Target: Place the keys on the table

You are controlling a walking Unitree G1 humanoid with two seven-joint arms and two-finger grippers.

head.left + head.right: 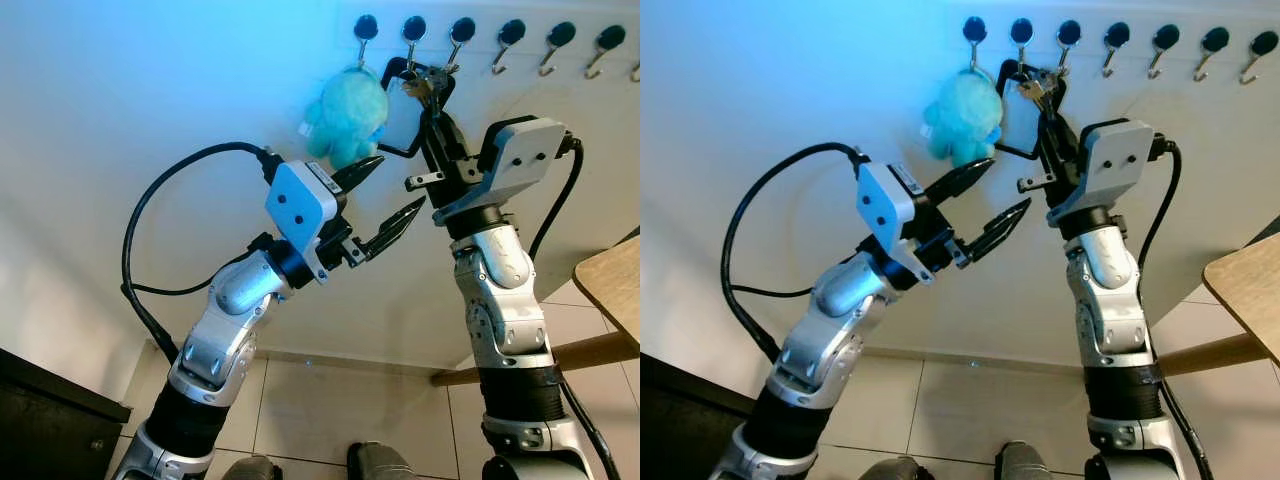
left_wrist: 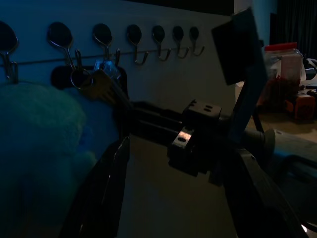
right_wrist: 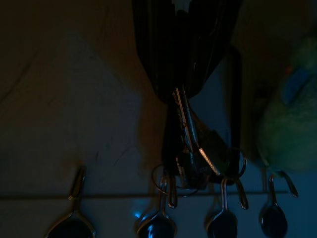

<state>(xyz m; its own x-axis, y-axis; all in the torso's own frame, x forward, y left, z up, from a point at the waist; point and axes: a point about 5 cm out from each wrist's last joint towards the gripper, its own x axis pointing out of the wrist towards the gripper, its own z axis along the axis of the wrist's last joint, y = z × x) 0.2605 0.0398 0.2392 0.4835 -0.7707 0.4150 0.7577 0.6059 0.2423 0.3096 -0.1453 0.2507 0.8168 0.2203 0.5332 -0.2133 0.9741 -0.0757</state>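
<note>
Keys (image 1: 418, 84) are seen hanging long axis vertical from a wall hook (image 1: 413, 30), clamped by the raised right gripper (image 1: 432, 92). Left gripper (image 1: 385, 195) is held nearby, jaws wide, under the teal plush toy (image 1: 345, 115). Key blades (image 3: 190, 131) are resolved by the right wrist view.

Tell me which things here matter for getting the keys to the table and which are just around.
For the job: keys, right pincer shut on them, wooden table.
Just around: turquoise plush toy, wall hooks, left pincer, dark cabinet.
</note>
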